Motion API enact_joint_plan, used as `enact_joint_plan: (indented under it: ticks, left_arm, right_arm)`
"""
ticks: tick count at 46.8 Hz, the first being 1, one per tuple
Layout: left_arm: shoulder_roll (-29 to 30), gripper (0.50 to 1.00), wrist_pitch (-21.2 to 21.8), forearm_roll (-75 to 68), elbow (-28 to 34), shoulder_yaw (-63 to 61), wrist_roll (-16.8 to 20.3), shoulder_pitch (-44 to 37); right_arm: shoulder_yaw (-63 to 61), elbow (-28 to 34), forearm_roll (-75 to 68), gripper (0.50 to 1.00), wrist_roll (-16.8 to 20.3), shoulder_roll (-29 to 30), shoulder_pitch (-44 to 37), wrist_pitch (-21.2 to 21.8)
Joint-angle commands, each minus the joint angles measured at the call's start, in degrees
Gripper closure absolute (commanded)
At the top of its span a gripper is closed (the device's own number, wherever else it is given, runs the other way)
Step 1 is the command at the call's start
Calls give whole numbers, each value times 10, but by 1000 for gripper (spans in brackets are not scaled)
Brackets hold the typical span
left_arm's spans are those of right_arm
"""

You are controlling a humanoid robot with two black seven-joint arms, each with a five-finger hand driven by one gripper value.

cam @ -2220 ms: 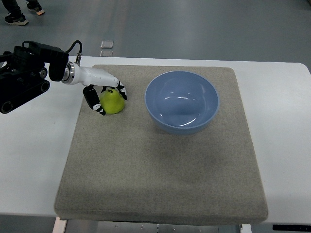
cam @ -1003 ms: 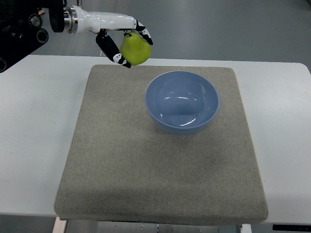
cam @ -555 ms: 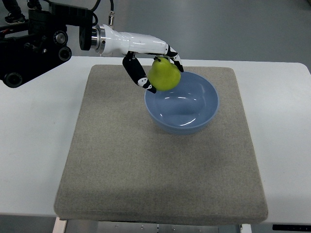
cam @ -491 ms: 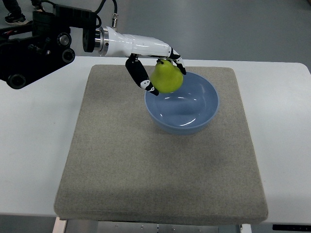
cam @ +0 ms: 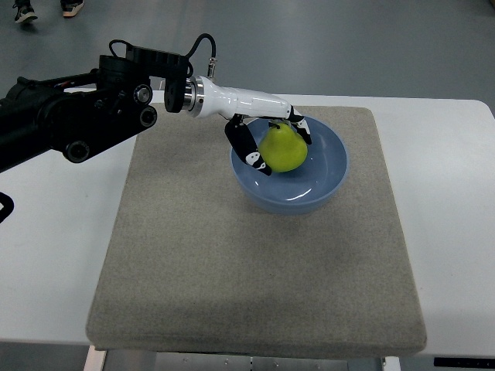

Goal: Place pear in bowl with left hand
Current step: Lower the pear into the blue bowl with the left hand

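White table (cam: 54,255), grey felt mat (cam: 232,270) laid square on it and covering most of the middle. Beyond the far edge, grey smooth floor (cam: 371,39). A person's shoes (cam: 46,9) show at the top left corner, well away from the table.

Blue bowl (cam: 325,166) sits on the far half of the mat, right of centre, upright. Inner wall glossy, with light streaks. Nothing else lies on the mat; near half bare felt.

Left arm (cam: 77,116) comes in from the left edge: black jointed body with a cable looping above it, then a white forearm reaching across the mat's far left corner to the bowl.

Left hand (cam: 267,139) is over the bowl's left part. Fingers (cam: 247,147) curled around the pear (cam: 281,149), thumb on the near-left side, other fingertips over the far side by the stem end. Pear yellow-green, within the bowl's rim outline; whether it touches the bowl's inside cannot be told.

Hand and forearm cover the bowl's far-left rim. Right arm out of sight.
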State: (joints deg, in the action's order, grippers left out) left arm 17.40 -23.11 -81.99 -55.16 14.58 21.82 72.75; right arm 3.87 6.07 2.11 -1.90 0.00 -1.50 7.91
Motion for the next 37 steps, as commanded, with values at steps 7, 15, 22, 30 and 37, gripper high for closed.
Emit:
enact_joint_plan:
  ticks: [7,15,22,30,37]
  left_arm:
    - [-13,1000,0,0,21,-1,1,-13]
    - [-17,1000,0,-1,29,-3,0,-22]
    - [-25,1000,1,-1,41,-4,-1,-33]
    - [-31,1000,3,6,48,-3,0,-38]
    - [-32,791,20,9,47,-3,0,-39]
  right_arm:
    - [0,0,0,574,1,0,0,0]
    - [0,0,0,574,0,0,0,0]
    - [0,0,0,574,1,0,0,0]
    - [0,0,0,574,1,0,0,0]
    - [0,0,0,574,1,0,0,0]
